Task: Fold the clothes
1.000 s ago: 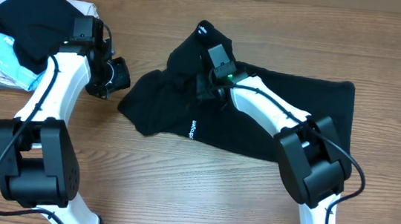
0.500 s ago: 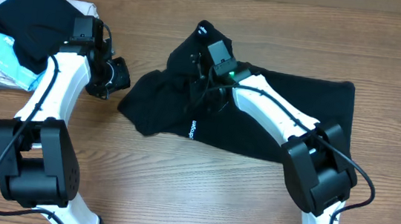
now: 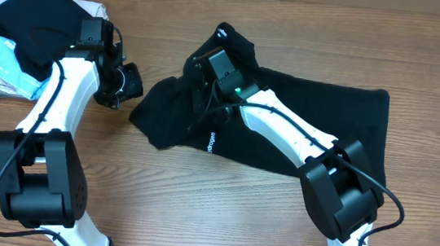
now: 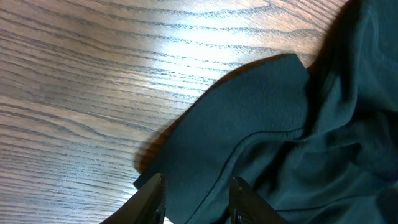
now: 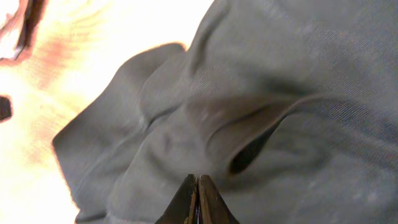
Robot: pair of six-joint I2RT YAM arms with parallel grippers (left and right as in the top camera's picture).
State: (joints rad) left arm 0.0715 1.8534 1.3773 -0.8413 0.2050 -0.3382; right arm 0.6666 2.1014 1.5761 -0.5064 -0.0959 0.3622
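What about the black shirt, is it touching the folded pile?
Apart. Overhead view shows bare table between the black shirt and the folded pile.

overhead: top-down, whole table (image 3: 194, 210) | wrists: close, facing down | all share: black shirt (image 3: 344, 111) folds

You have bare surface (image 3: 219, 213) all along the near edge and past the shirt (image 3: 335, 119) on the far right. The left tool (image 3: 128, 82) sits in a narrow gap, with the stack of folded garments (image 3: 1, 59) near its outer side and the shirt's crumpled edge just beside its inner side. The right arm (image 3: 285, 130) lies across the shirt's middle and bars any crossing there.
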